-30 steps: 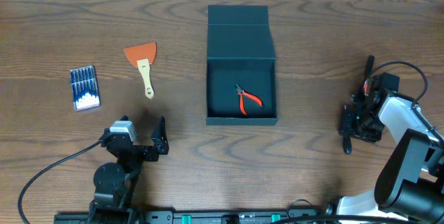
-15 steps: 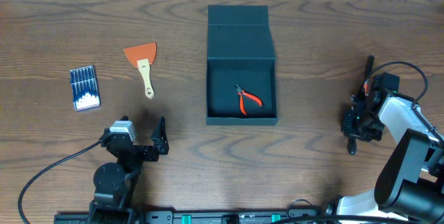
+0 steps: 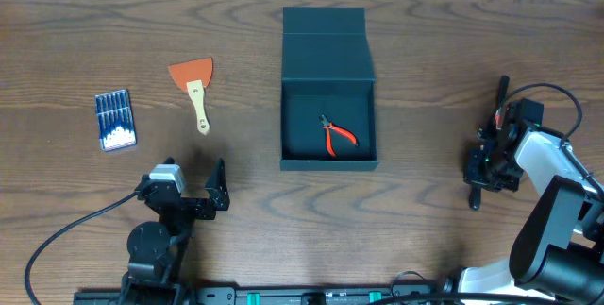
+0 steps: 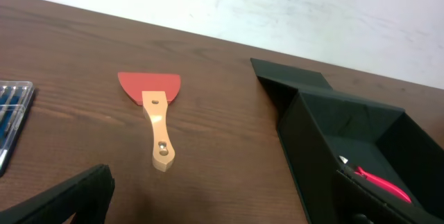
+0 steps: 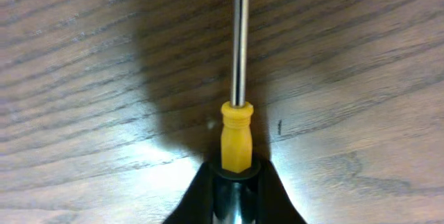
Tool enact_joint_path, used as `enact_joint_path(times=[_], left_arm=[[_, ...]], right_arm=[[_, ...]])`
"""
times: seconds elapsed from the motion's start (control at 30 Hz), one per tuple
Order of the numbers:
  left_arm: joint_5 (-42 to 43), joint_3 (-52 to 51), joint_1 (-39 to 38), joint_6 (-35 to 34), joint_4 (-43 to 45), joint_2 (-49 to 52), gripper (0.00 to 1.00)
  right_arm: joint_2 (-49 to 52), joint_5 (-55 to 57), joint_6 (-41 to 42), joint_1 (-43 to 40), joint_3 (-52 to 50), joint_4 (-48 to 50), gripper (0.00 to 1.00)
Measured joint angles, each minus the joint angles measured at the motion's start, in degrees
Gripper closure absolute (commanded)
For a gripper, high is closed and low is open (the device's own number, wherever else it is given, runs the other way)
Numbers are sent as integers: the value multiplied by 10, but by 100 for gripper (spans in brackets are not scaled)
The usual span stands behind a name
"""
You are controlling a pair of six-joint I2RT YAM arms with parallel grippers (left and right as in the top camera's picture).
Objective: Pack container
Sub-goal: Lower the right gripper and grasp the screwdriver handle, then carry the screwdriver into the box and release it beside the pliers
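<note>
Container (image 3: 328, 88) sits pretty much in the middle of the table (image 3: 425, 41), lid flap folded flat back on the far side, so the box is wide open. Inside it, lying on the bottom, is a small pair of pliers (image 3: 336, 135) with red handles. Off to the left there's an orange scraper (image 3: 194, 88) with a pale wooden handle, and further left a little blue case (image 3: 115, 121) of white-tipped bits, both lying flat on the wood and well apart from the box. The left claw (image 3: 192, 194) hangs near the front edge of the table, spread wide with nothing in it, with the scraper and the box corner in its wrist view. Over on the right side, well clear of the box, the right claw (image 5: 236, 182) is pressed together on a screwdriver (image 5: 236, 137), pinching the black handle, with the metal shaft running straight away from it low over the wood.
</note>
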Motion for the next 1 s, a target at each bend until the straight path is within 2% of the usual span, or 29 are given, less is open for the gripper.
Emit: enact_joint_path(times=[0.5,0.67,1.0], left_arm=[[0,0,0,0,0,0,1],[0,0,0,0,0,0,1],[0,0,0,0,0,0,1]], right_arm=[[1,-3,12,0,3,-4,99],[3,-16,12,17,19,-50,99],[-23,-24,8,115,165,-161,99]])
